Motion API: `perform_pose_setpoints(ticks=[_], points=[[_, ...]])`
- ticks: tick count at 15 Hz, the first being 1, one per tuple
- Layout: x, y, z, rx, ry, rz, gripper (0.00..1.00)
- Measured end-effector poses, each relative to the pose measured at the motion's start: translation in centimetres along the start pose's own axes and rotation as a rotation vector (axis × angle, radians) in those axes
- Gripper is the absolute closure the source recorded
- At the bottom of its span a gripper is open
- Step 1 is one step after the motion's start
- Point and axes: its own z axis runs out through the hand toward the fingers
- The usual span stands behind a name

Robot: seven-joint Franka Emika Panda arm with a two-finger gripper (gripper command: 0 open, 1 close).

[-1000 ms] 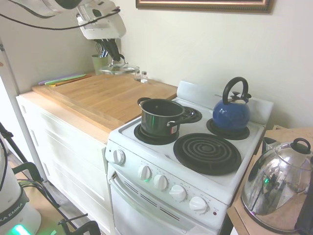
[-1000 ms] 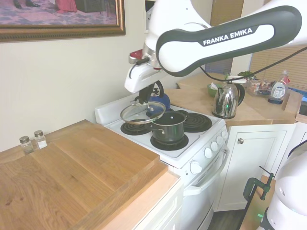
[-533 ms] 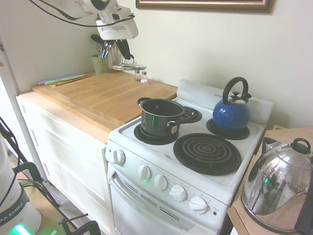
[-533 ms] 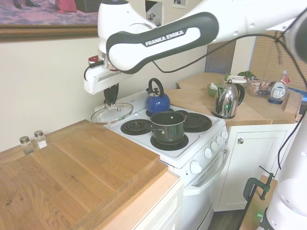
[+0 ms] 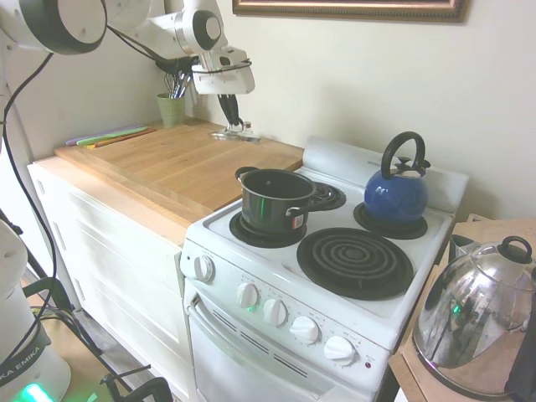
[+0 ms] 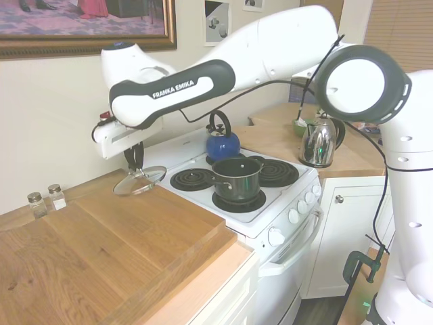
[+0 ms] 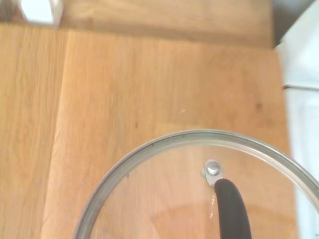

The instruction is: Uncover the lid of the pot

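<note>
Wide butcher-block wooden counter (image 6: 101,250), adjoining a white four-burner electric stove (image 6: 267,203) with coil elements. White Franka arm reaching across above the stove to the counter's rear corner beside the stove. Blue enamel kettle with black handle (image 5: 396,191) on a rear burner; large shiny steel kettle with black knob (image 5: 473,310) on a separate surface at the stove's far side. Small dark grey-black metal saucepan with glossy sides (image 6: 237,179) on a front burner, open-topped, its short side handle showing a silver-red end. Small round clear glass lid with steel rim and black arched loop handle (image 6: 139,181), well apart from the saucepan, in the air over the counter's rear corner and slightly tilted, clear of the wood. Hand (image 6: 134,164) closed around the lid's loop handle from above. Wrist view shows the steel rim, the handle's fixing screw and wood grain through the glass. Two small glass shakers (image 6: 44,201) by the wall.
</note>
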Motion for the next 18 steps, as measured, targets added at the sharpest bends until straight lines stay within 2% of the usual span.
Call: perform_pose_setpoints(ticks=[2, 8, 18], points=[[-0.1, -0.4, 2.0, -0.024, -0.005, -0.003, 1.0], [0.6, 0.2, 5.2, -0.106, 0.005, -0.006, 1.0], [0.0, -0.4, 8.0, -0.137, -0.004, -0.018, 1.0]])
